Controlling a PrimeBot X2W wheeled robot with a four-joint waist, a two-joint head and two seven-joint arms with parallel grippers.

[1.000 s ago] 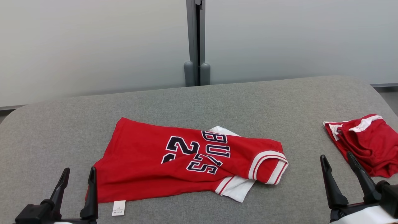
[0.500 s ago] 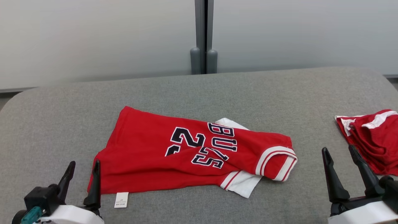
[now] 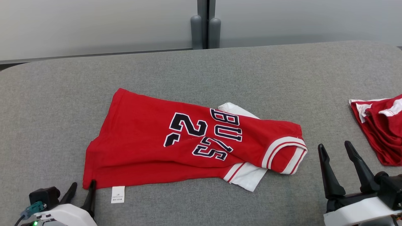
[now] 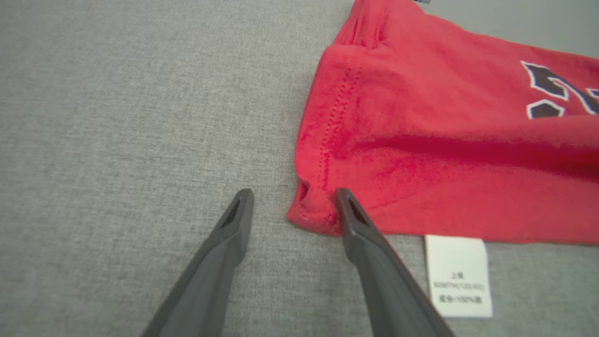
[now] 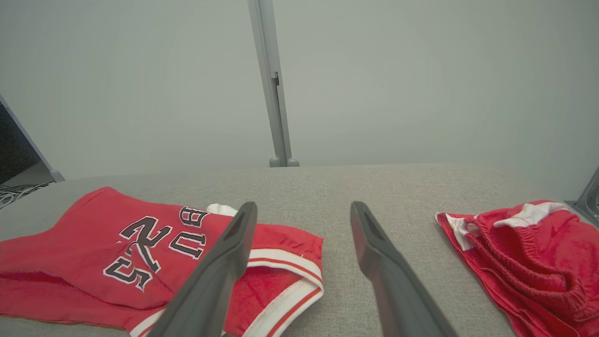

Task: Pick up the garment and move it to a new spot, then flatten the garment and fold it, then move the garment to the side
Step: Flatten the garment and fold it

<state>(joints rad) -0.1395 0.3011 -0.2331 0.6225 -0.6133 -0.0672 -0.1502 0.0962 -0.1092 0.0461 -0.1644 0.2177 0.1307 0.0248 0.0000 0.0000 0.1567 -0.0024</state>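
Garment (image 3: 188, 144): red jersey with dark lettering and white-trimmed openings, lying crumpled and partly doubled over at the middle of the grey padded surface (image 3: 220, 72), not yet lifted. Left gripper (image 3: 83, 182): at the near-left corner of the jersey. Against a second ago it has come down and in, and the head camera has tipped downward with it. In the left wrist view its jaws (image 4: 294, 192) stand spread, one finger on bare grey cloth, the other touching the hem corner, nothing pinched. Judgement: the first pick-up is being set up, and a close here would catch only the corner fold. Care label (image 3: 118, 194): white, flat on the surface just right of that corner, at the near hem. White underlayer (image 3: 248, 180): pokes out from beneath the jersey's near-right edge. Right gripper (image 3: 333, 144): near right, jaws spread, empty, apart from the jersey's striped armhole; moving, and slightly lower than before. Second red garment (image 3: 383, 128): bunched at the far-right edge, well apart from the jersey, untouched.
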